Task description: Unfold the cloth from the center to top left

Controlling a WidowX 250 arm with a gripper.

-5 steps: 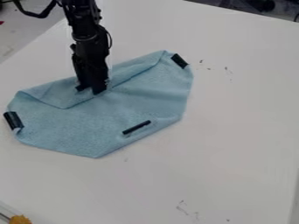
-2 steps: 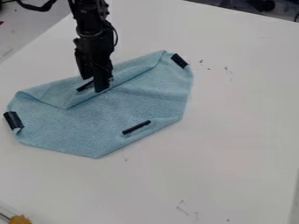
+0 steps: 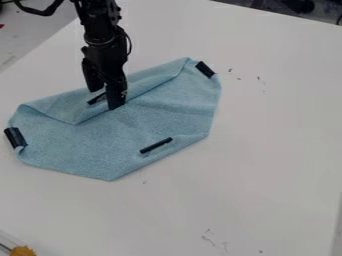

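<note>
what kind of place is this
Probably a robot lab or test workspace: a black robot arm hangs over a plain white table, where a blue cloth lies partly folded with black strips on it.

Cloth [image 3: 80, 145], left of centre: matt, slightly rough, finely textured. Tabletop [image 3: 267, 145], across the frame: smooth, dull sheen. Gripper [image 3: 107, 98], upper left: hard, plastic-looking, mostly matt.

One blue cloth [image 3: 100, 155]; four black strips [image 3: 156, 145] on it, counted as one by the upper right corner, one by the left corner, one along the lower side and one beside the gripper [image 3: 107, 98]; one gripper; one robot arm [image 3: 101, 32]; one table [image 3: 260, 150]; one orange-yellow object [image 3: 23, 251]
</note>
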